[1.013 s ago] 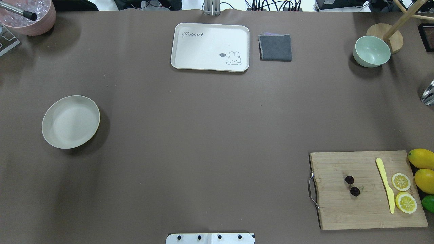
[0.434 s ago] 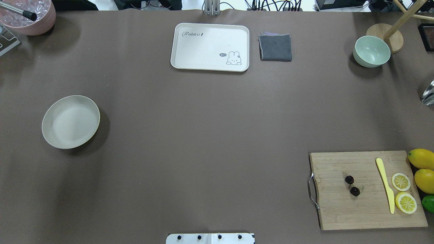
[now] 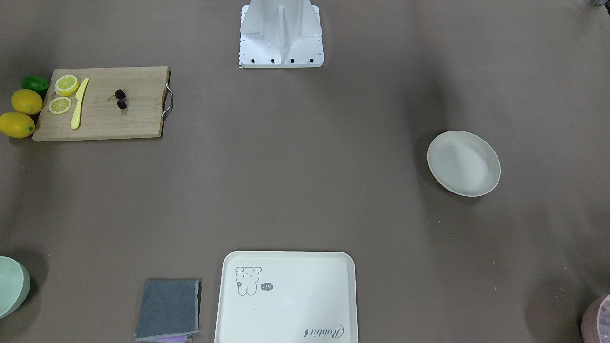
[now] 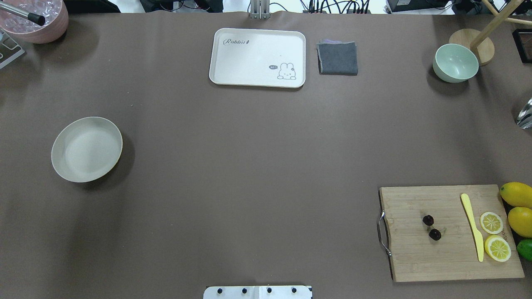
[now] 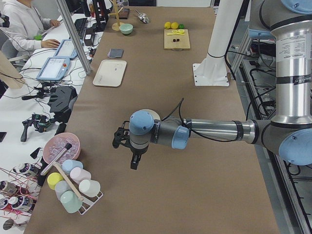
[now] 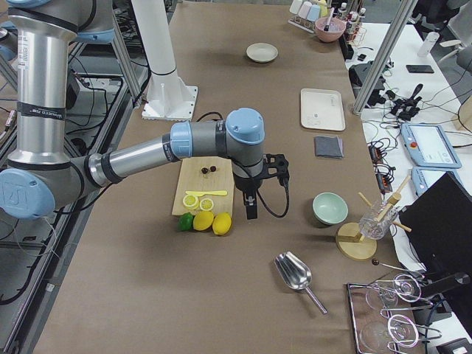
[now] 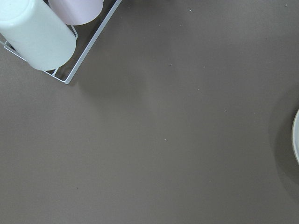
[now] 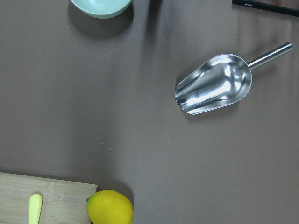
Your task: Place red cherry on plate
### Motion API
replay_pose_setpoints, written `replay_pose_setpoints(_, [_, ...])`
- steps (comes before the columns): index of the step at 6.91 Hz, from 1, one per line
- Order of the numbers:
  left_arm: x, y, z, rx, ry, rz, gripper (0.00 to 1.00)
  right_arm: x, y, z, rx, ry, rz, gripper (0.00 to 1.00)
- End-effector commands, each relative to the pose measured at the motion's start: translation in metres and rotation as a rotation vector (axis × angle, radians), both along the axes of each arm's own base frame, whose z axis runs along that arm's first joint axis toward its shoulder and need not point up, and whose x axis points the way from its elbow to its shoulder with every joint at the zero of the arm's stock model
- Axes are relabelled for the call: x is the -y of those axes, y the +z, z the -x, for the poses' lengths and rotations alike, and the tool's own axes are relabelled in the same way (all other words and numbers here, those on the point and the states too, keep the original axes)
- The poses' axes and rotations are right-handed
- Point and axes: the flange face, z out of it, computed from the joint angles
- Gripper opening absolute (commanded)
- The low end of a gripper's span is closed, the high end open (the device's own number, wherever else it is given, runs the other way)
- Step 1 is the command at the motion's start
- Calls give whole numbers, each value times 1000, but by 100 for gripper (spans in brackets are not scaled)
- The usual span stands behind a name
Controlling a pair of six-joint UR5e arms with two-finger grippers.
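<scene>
- Nothing's budged on the table (image 4: 266, 166) since a second ago.
- the cherry (image 4: 434, 234) sits on the cutting board (image 4: 415, 257), well apart from the plate (image 4: 86, 149).
- the left gripper (image 5: 134, 163) and right gripper (image 6: 251, 209) are both spread wide; both hover.

The only writing that can be read stands on the rectangular cream tray (image 4: 257, 52). In one corner the word "Rabbit" is printed in slanted grey script, with a small dark mark after it. In the opposite corner, a small dark speech bubble (image 4: 273, 67) beside a line-drawn rabbit (image 4: 286, 71) seems to read "hi~". The front-facing view shows the same word upside down. The tray lies on the surface (image 4: 249, 166) well apart from the left claw (image 5: 133, 165) and the right claw (image 6: 251, 212), on the side of each away from the robot.
</scene>
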Motion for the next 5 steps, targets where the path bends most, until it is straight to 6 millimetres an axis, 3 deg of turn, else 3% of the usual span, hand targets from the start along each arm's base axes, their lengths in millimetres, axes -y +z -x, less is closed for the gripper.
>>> replay_pose_setpoints(1, [-27,13,-8,-108,25,-18,99,-1,1,0,-3,-3,-2,100])
replay_pose_setpoints(2, [-25,19,-26,-150,57,3,99,0,1,0,-4,-2,-2,100])
replay_pose_setpoints(3, [-11,1,-64,-178,36,50,98,0,1,0,-6,-2,-2,100])
replay_pose_setpoints(5, [4,3,-142,-224,-51,79,97,-1,1,0,-6,-2,0,100])
